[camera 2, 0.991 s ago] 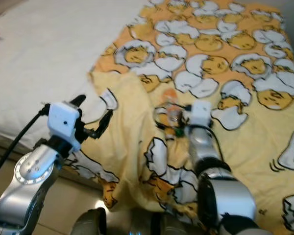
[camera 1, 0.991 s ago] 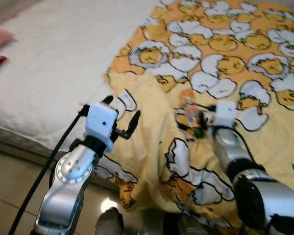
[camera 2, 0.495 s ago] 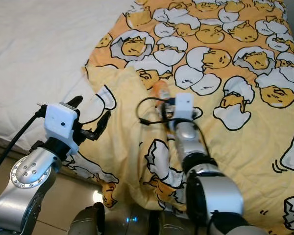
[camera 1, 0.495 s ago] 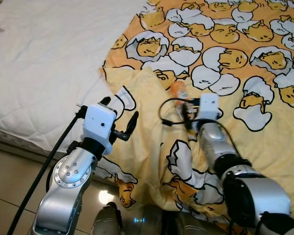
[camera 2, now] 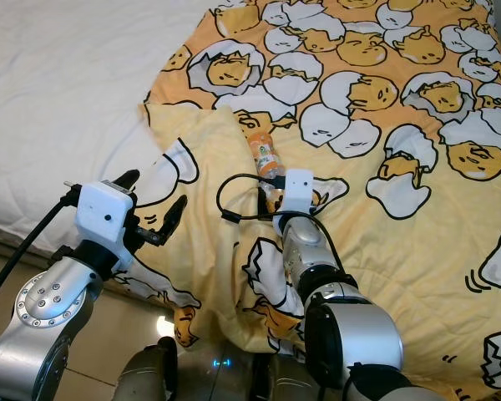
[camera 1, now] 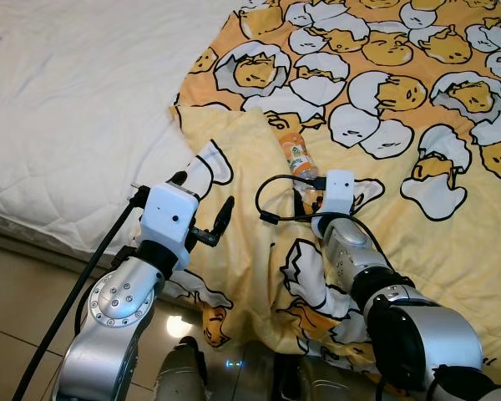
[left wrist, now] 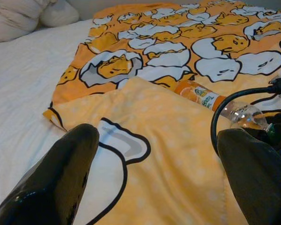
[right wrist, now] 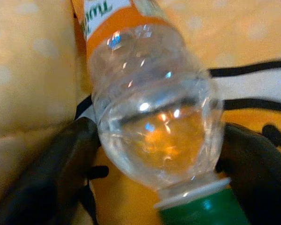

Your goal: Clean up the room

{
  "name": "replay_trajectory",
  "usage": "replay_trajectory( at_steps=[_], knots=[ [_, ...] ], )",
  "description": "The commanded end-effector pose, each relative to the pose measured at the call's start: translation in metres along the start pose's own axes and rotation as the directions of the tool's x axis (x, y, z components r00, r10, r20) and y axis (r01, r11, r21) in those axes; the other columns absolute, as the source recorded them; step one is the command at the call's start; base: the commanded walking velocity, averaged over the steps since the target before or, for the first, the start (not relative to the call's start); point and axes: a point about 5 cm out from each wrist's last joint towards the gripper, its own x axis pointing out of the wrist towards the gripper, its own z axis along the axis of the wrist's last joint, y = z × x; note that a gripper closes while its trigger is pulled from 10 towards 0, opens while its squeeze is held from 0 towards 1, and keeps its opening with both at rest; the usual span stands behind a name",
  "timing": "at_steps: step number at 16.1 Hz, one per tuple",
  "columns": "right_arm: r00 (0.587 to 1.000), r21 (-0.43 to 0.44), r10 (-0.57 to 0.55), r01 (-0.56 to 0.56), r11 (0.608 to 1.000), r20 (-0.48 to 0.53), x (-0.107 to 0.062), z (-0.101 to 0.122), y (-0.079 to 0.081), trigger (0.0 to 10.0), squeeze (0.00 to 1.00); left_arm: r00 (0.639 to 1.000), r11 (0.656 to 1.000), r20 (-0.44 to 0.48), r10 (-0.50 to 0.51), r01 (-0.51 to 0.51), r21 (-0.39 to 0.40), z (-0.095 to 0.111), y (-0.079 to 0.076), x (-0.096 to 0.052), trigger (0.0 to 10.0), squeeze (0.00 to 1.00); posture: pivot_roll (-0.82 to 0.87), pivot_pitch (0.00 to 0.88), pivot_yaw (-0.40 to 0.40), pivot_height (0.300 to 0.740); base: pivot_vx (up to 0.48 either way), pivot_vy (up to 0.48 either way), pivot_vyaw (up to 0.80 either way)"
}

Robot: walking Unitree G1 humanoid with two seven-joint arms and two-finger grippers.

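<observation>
A yellow blanket (camera 1: 417, 125) printed with cartoon egg characters covers most of the bed, and beside it lies bare white mattress (camera 1: 67, 109). The blanket's near edge is folded over into a pale yellow flap (camera 1: 242, 167) that rises in a ridge just beside the bottle. A black cable (camera 1: 275, 196) loops off the right arm's wrist and hangs over the blanket close to the bottle. Two white pillows (left wrist: 23, 16) sit at the far end of the mattress. Below the bed's edge there is tiled floor (camera 1: 17, 309).

The plastic bottle (camera 1: 297, 157) lies flat on the blanket, against the fold's ridge. Its long axis runs away from the robot: the orange-labelled body points up the bed, and the clear neck with its green cap (right wrist: 203, 211) points back toward the robot.

The right gripper (right wrist: 157, 145) is at the bottle's neck end, with a black finger (right wrist: 47, 164) on each side of the clear shoulder, pressed close against it; the fingers look clamped on the bottle.

The left gripper (camera 1: 202, 200) is held over the blanket's near corner, well short of the bottle, its two fingers (left wrist: 61, 173) spread apart with nothing between them.
</observation>
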Motion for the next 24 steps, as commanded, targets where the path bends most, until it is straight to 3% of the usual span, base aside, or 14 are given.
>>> replay_trajectory(
  at_steps=[1, 5, 8, 10, 15, 21, 22, 24],
  knots=[
    [0.998, 0.054, 0.012, -0.008, 0.998, -0.064, -0.002, -0.013, 0.002, 0.0, 0.00, 1.000, 1.000, -0.008, -0.001, 0.001, 0.004, 0.000, -0.003, -0.002, 10.0, 0.00, 0.28, 0.273, -0.058, 0.740, 0.000, 0.000, 0.00],
    [0.999, -0.022, 0.019, -0.020, 1.000, -0.049, -0.001, -0.011, 0.004, 0.0, 0.00, 1.000, 1.000, -0.013, -0.001, 0.001, 0.005, -0.002, -0.003, 0.000, 10.0, 0.00, 0.27, 0.259, -0.059, 0.740, 0.000, 0.000, 0.00],
    [0.996, -0.025, 0.019, -0.021, 0.999, -0.087, -0.003, -0.019, 0.003, 0.0, 0.00, 1.000, 1.000, -0.013, -0.006, 0.006, 0.012, -0.007, -0.003, 0.007, 10.0, 0.00, 0.26, 0.232, -0.056, 0.740, 0.000, 0.000, 0.00],
    [0.998, -0.017, -0.018, 0.017, 1.000, -0.061, -0.004, -0.020, 0.001, 0.0, 0.00, 1.000, 1.000, 0.002, -0.017, 0.017, 0.019, -0.008, -0.002, 0.018, 10.0, 0.00, 0.25, 0.149, -0.043, 0.740, 0.000, 0.000, 0.00],
    [0.997, 0.001, -0.071, 0.071, 0.998, 0.014, -0.005, -0.011, -0.012, 0.0, 0.00, 0.996, 0.997, 0.058, -0.072, 0.069, 0.041, -0.008, -0.011, 0.045, 10.0, 0.00, 0.19, 0.036, -0.035, 0.740, 0.000, 0.000, 0.00],
    [0.975, -0.029, -0.124, 0.131, 0.991, 0.186, -0.005, 0.017, -0.021, 0.0, 0.00, 0.992, 0.994, 0.081, -0.093, 0.088, 0.066, -0.014, -0.016, 0.064, 10.0, 0.00, 0.17, 0.000, -0.029, 0.740, 0.000, 0.000, 0.00],
    [0.962, -0.043, -0.150, 0.164, 0.986, 0.228, -0.007, 0.022, -0.026, 0.0, 0.00, 0.996, 0.998, 0.055, -0.068, 0.067, 0.021, -0.020, -0.014, 0.065, 10.0, 0.00, 0.17, 0.000, -0.029, 0.740, 0.000, 0.000, 0.00],
    [0.880, -0.094, -0.206, 0.270, 0.958, 0.427, -0.026, 0.034, -0.051, 0.0, 0.00, 0.998, 0.993, -0.064, 0.014, -0.021, -0.118, -0.052, -0.004, 0.057, 10.0, 0.00, 0.13, 0.000, -0.031, 0.740, 0.000, 0.000, 0.00]
  ],
)
